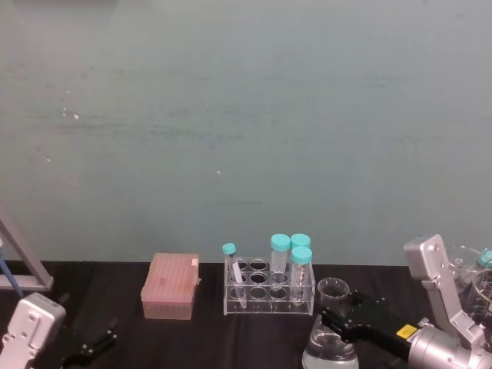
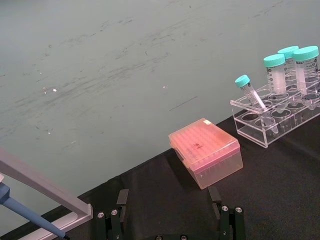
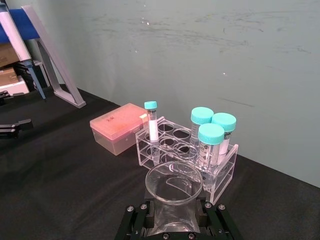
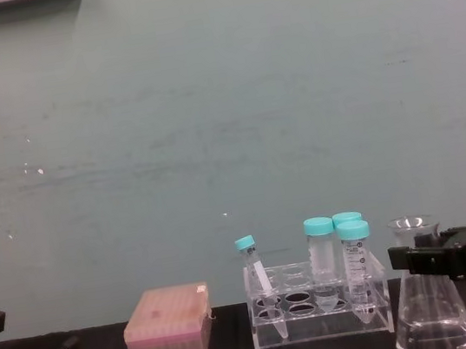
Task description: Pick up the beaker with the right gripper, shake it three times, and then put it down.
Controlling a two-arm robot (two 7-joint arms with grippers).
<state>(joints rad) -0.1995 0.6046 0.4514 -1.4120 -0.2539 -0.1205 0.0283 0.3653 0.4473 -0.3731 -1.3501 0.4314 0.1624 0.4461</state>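
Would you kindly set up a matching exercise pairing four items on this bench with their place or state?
Items:
1. beaker
2. pink box
3. slim tube
4. left gripper

States:
A. leaning in the clear rack
B. neck clamped by the right gripper
C. open, low at the robot's left
D. lid closed, left of the rack

Pairs: 1-B, 2-D, 3-A, 4-C

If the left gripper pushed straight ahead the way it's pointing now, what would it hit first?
Probably the pink tip box: it lies ahead of the left gripper, slightly off-centre, so the gripper might only graze it. Depth is unclear.

Right pincer (image 1: 338,317) clamped closed; left pincer (image 1: 96,336) parked, spread.
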